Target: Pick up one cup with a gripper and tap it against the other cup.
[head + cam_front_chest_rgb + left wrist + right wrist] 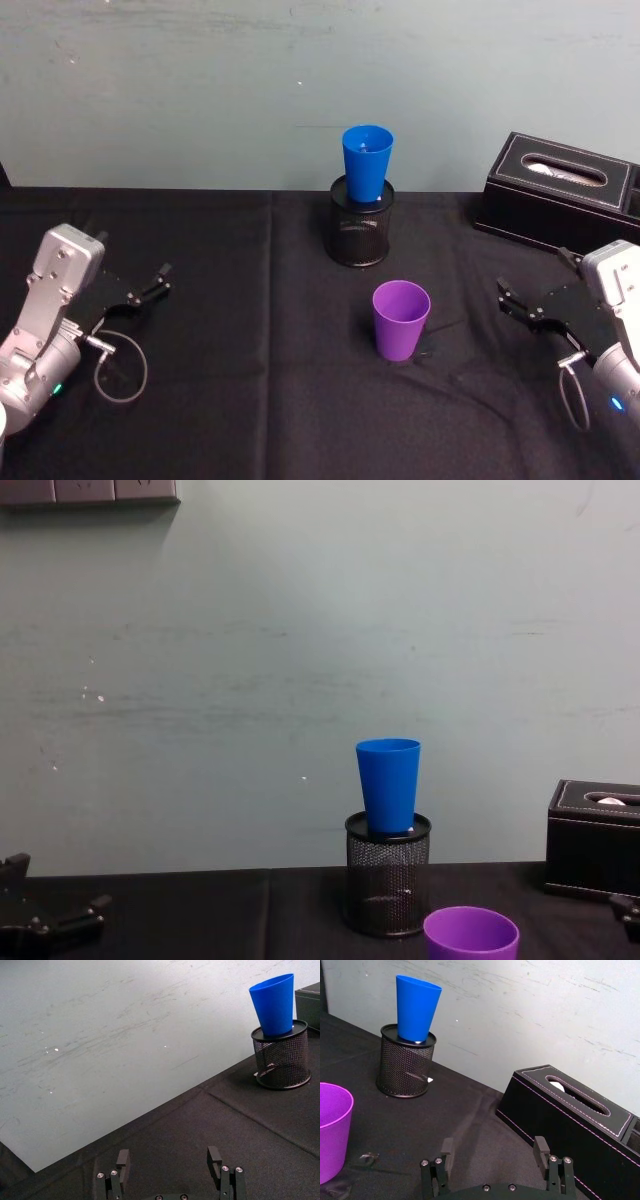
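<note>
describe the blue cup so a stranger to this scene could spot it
On the black-clothed table, find the black mesh pen holder near the back edge. The blue cup stands upright on its upturned base, raised above the cloth, unlike the purple cup standing on the cloth nearer the robot.

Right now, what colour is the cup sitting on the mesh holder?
The cup is bright blue, clearest in right wrist view.

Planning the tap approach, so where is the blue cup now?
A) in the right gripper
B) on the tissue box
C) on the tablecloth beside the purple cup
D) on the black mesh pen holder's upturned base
D: the blue cup stands upright on the upside-down black mesh pen holder, behind the purple cup; left gripper and right gripper sit open at the sides.
</note>
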Controlling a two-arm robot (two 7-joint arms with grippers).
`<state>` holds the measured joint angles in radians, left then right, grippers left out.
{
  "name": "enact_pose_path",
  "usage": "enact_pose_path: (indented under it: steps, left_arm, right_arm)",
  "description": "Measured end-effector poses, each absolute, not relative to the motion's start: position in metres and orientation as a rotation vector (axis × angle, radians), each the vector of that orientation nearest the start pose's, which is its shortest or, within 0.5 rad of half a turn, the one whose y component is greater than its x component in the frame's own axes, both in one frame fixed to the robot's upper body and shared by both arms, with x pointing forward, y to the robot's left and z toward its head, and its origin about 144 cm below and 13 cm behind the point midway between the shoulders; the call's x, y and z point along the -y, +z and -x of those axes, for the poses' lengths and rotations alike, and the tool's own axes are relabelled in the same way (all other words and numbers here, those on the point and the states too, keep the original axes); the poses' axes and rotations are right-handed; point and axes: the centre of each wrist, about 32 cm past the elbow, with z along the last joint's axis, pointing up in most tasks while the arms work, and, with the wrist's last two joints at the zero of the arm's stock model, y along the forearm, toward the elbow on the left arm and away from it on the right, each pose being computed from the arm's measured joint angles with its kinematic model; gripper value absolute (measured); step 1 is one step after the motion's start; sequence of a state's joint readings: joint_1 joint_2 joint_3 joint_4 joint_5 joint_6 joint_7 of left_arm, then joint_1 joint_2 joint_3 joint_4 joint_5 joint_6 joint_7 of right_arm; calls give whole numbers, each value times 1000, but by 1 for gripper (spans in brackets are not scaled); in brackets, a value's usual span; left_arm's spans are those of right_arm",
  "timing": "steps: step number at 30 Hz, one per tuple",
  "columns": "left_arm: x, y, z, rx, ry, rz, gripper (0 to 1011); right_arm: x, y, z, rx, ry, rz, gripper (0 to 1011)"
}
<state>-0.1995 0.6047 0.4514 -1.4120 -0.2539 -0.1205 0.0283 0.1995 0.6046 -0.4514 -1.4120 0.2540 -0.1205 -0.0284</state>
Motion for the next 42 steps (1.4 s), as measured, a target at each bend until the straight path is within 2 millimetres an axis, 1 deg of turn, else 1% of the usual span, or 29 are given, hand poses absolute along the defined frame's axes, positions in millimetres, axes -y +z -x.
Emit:
enact_pose_path:
  steps: [42]
  left_arm:
    - [-310,1140,-489,285,1248,-304,1012]
  right_arm:
    - [310,1140,-489,285,-1248,304,1003]
